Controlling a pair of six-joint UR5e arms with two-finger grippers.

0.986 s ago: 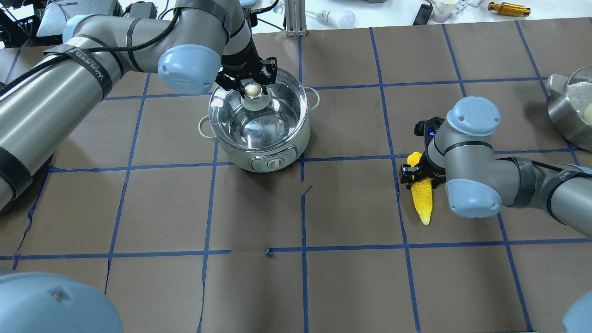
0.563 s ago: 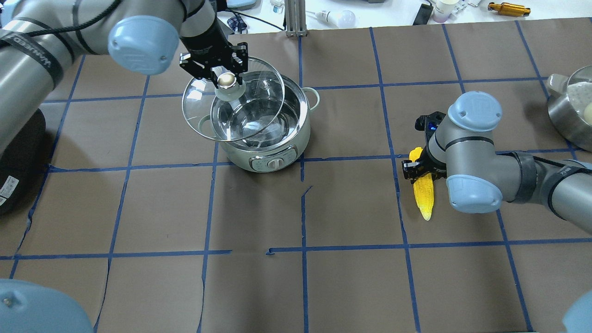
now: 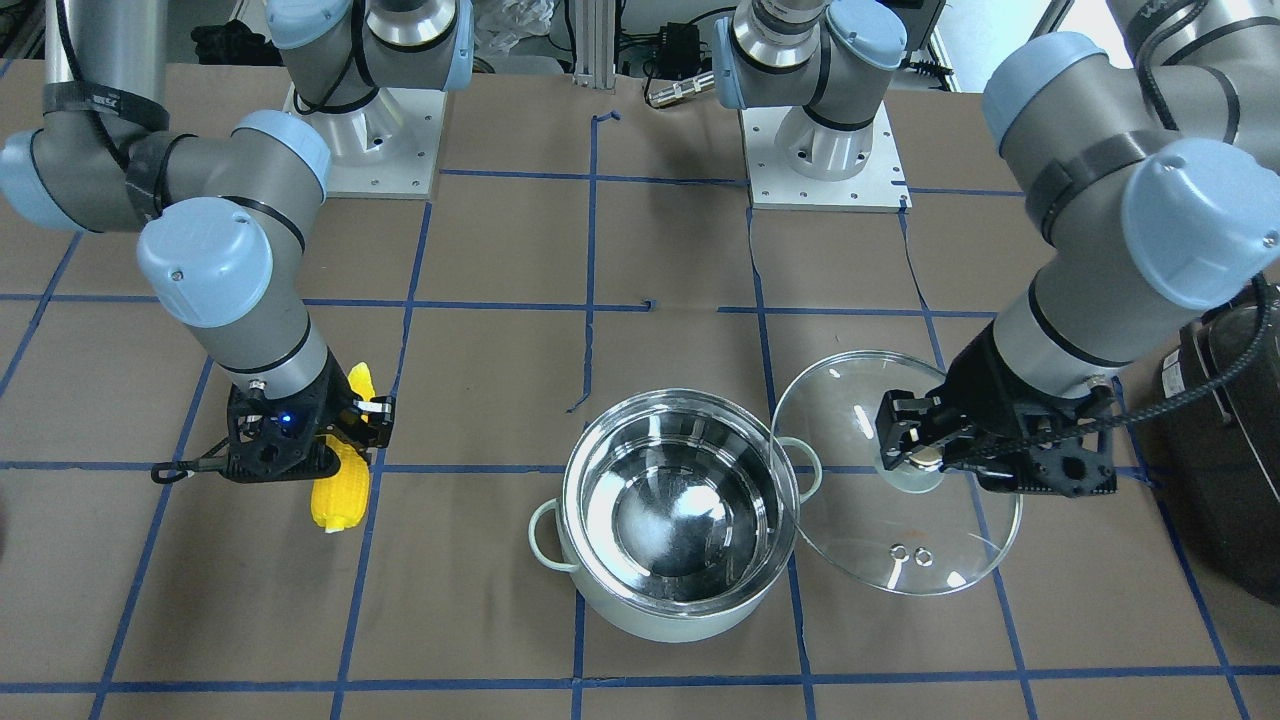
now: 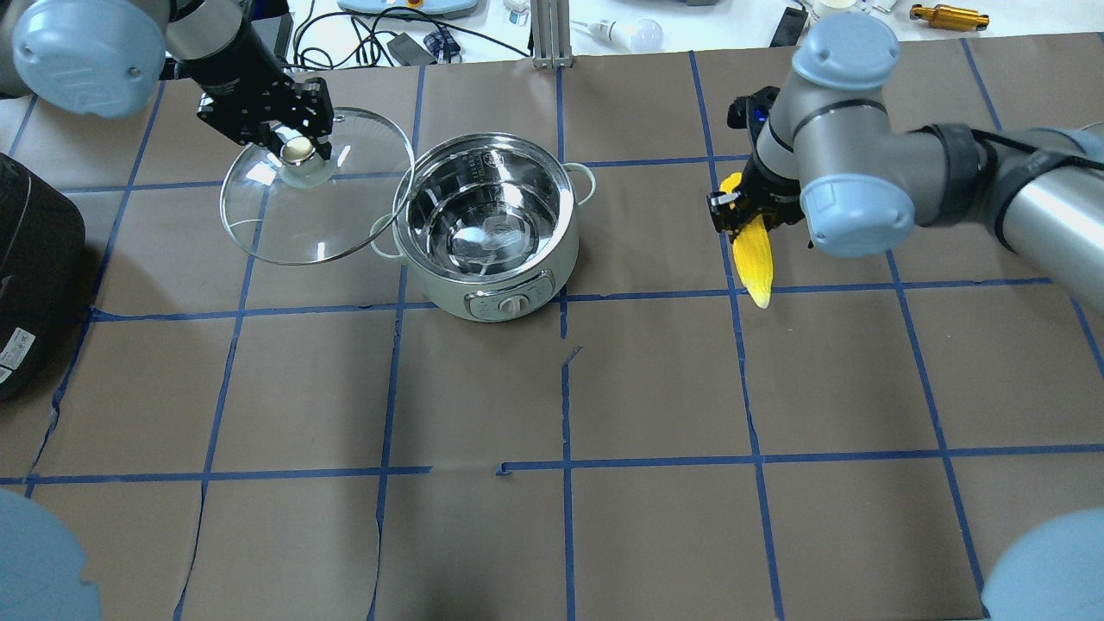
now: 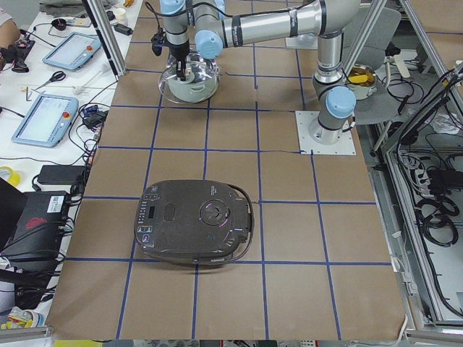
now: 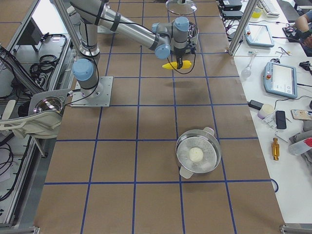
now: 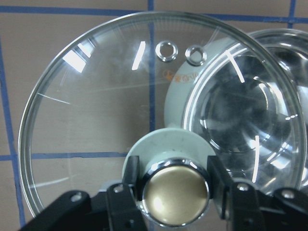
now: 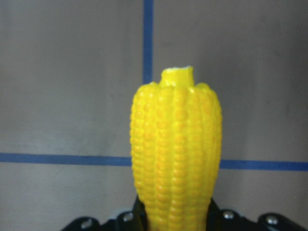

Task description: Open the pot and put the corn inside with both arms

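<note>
Mint-green pot, bright yellow ridged corn, brown table with blue grid lines

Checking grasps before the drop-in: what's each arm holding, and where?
The left gripper clamps the lid by its beige knob, lid off and beside the pot. The right gripper grips the corn across its body, nearer the thick end.

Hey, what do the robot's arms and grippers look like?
The left arm and right arm are silver-grey tubes with rounded light-blue joint caps and black straps. A braided black cable runs along the left arm. The left gripper and right gripper are black and two-fingered; the right one shows a blue light.
</note>
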